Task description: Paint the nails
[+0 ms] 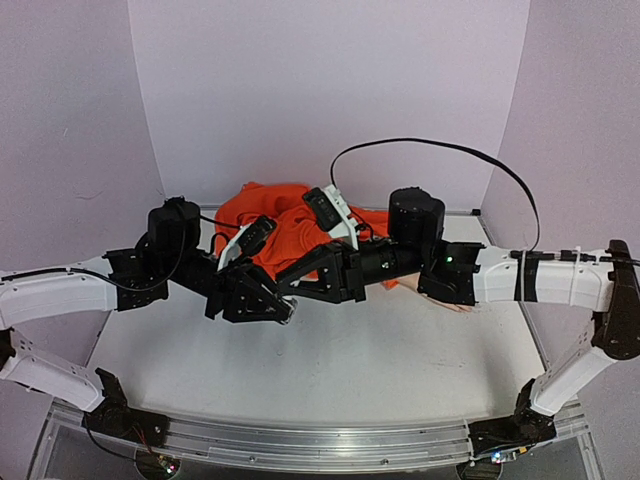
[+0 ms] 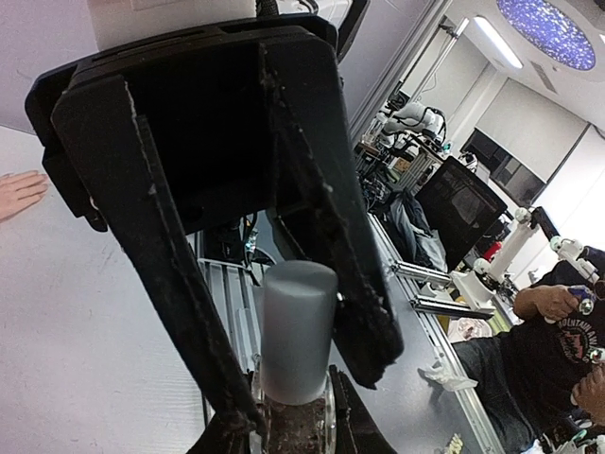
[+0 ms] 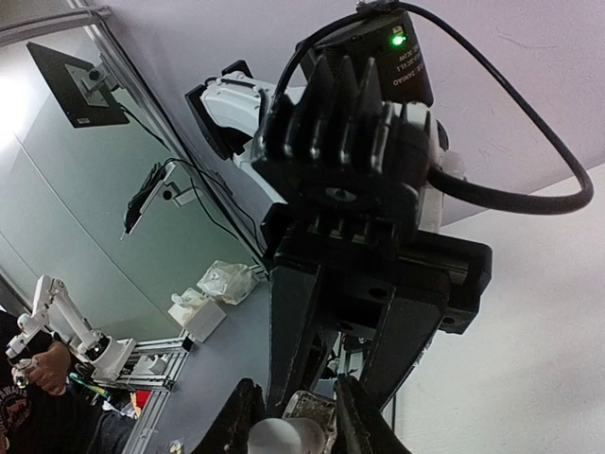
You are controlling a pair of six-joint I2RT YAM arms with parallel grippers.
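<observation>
Top external view shows your left hand point(image 1: 288, 312) pinching the bottle point(image 2: 298, 426) at frame centre so your right hand point(image 3: 295, 426) can bracket its cap point(image 2: 298, 326); whether it pinches the cap, I cannot tell. You'll find the nails on the mannequin fingers point(image 1: 458, 304), centre-right, on a pale counter point(image 1: 320, 370) between lilac walls point(image 1: 330, 90).

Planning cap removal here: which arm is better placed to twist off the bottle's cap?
Likely the right: the right gripper has a finger on each side of the grey cap, while the left gripper is clamped on the bottle below it.
</observation>
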